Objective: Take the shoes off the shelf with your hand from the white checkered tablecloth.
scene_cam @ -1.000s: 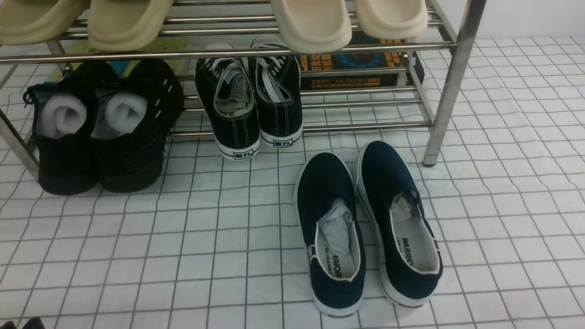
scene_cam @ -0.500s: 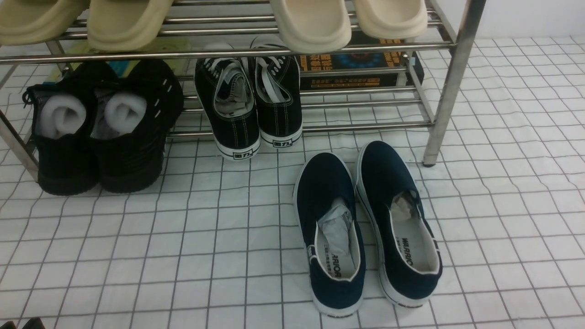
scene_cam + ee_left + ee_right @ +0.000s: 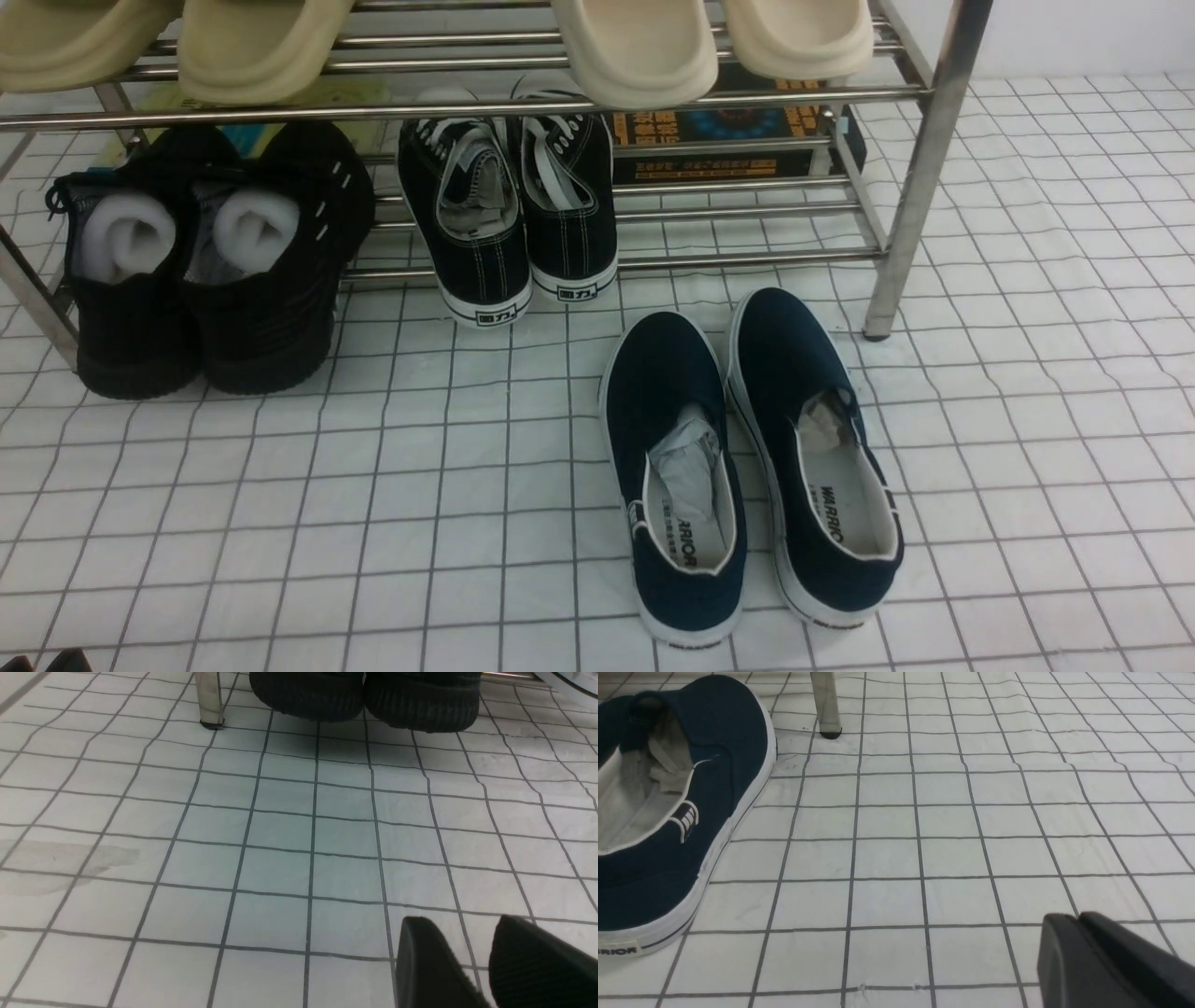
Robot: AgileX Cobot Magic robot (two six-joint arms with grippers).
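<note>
The pair of navy-blue shoes (image 3: 667,373) lies on the white checkered tablecloth (image 3: 280,485), just in front of the silver shelf (image 3: 920,168), heels toward me, paper stuffed inside. One of them (image 3: 724,723) shows in the right wrist view, beside a shelf leg (image 3: 825,704). My right gripper (image 3: 1073,917) is shut with nothing in it, low over the cloth and well to the side of that shoe. My left gripper (image 3: 465,924) stands open and empty over bare cloth, short of the all-black shoes (image 3: 420,704).
On the lower tier sit all-black shoes with white foam rolls (image 3: 201,271) and black lace-up sneakers (image 3: 513,215). Beige slippers (image 3: 635,47) rest on the upper tier. A dark printed box (image 3: 728,140) stands behind the rack. A shelf leg (image 3: 209,697) stands near the black shoes.
</note>
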